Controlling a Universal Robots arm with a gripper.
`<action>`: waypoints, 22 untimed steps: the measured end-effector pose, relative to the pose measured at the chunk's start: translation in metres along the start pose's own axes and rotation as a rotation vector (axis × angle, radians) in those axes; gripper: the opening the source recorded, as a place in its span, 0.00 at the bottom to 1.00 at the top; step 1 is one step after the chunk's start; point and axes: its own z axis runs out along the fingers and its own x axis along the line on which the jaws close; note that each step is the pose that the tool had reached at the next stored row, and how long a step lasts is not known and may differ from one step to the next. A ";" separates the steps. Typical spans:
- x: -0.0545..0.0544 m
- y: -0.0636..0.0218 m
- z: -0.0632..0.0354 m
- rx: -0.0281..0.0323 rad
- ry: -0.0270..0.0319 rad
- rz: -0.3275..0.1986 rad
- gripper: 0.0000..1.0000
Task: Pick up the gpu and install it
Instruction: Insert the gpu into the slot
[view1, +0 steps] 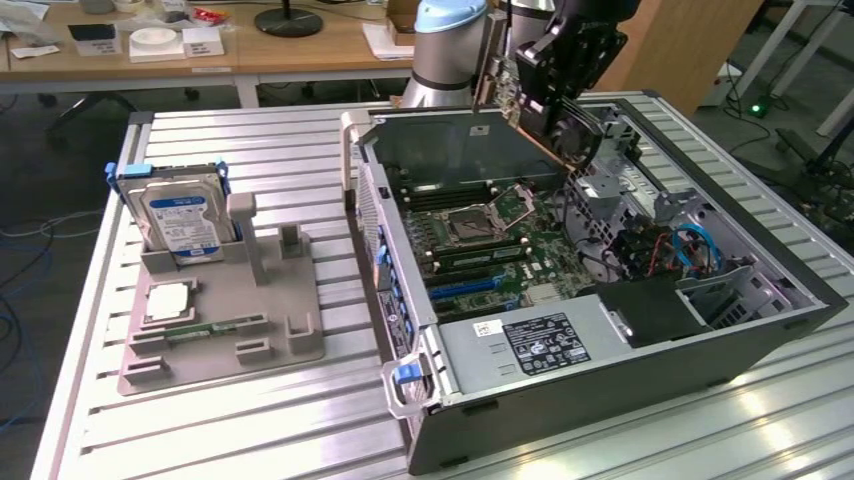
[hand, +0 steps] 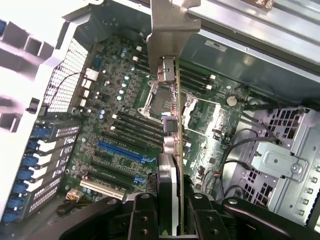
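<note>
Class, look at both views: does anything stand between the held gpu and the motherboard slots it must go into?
Nothing visible does. The gripper holds the gpu above the open case, and the space between the card and the blue slot on the motherboard looks free. The loose cables lie beside it, not under it.

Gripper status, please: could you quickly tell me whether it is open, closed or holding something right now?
Gripper: closed on the gpu, holding it over the open computer case.

Parts tally, nothing fancy
one flat green gpu card (hand: 169, 145), one boxy blue-labelled hard drive (view1: 184, 222), one open grey metal PC case (view1: 641, 385)
</note>
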 end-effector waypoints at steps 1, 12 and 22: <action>0.000 0.0000 0.0000 -0.0002 0.0004 -0.010 0.28; 0.000 0.0000 0.0000 -0.0020 0.0055 -0.128 0.28; 0.000 0.0000 0.0000 -0.0037 0.0100 -0.236 0.28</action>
